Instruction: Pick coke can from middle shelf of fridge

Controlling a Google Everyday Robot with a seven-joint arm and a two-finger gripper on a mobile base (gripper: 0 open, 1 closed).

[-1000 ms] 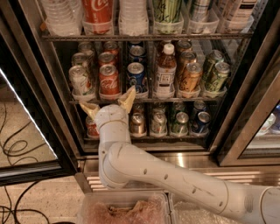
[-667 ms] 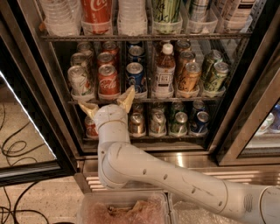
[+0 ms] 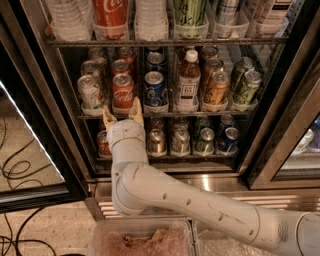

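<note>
The fridge point(image 3: 46, 90) stands open in front of me, its black frame around wire racks. On the middle shelf point(image 3: 200, 114) the coke can point(image 3: 122, 91), red with white script, stands at the front of the second lane from the left, with more red cans behind it. My gripper point(image 3: 122, 113) is open at the shelf's front edge, just below the coke can. Its tan fingertips point(image 3: 136, 107) point up on either side of the can's base, and nothing is held between them. The white arm rises from the lower right.
A silver can point(image 3: 90, 92) stands left of the coke can and a blue Pepsi can point(image 3: 155, 88) right of it, then a white-capped brown bottle point(image 3: 187, 80). A large Coca-Cola can point(image 3: 110, 12) sits on the rack above. Cables point(image 3: 15, 170) lie on the floor at left. A clear bin point(image 3: 145, 240) is at the bottom.
The gripper has edged in toward the coke can and its fingertips now stand closer together under the can's base. The cans have not moved.
</note>
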